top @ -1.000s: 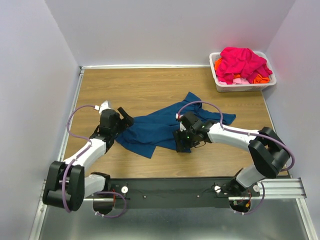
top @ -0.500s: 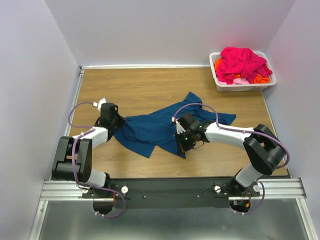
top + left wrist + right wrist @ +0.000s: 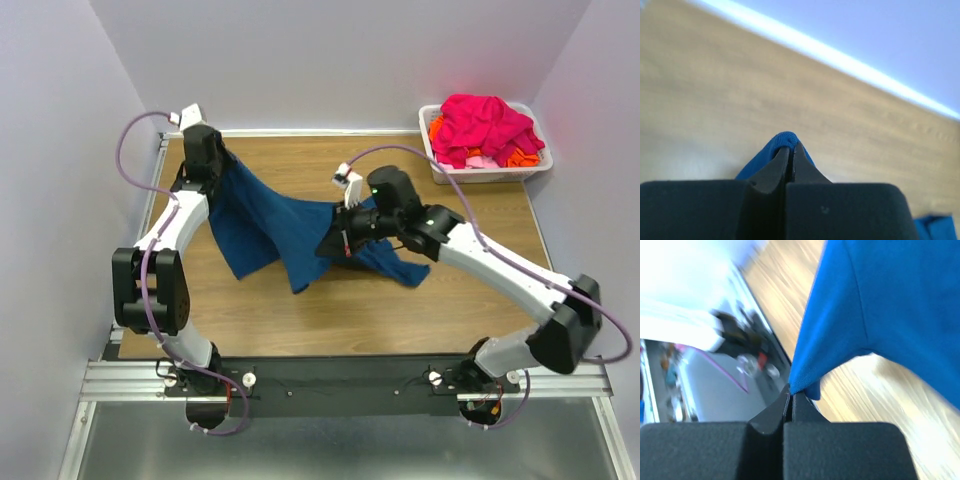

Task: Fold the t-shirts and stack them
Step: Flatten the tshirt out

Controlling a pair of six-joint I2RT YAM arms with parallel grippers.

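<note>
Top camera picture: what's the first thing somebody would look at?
The dark blue t-shirt grabs the eye. It hangs over the middle of the wooden table, pinched by the left claw at the far left and the right claw near the centre. Next comes the bright pink t-shirt, heaped in the white basket in the far right corner.

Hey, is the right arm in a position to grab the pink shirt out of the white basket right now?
Probably not yet. The right gripper is shut on the blue t-shirt, which the left gripper also pinches. The pink t-shirt lies uncovered atop the basket, but the right gripper is also well away from it.
</note>
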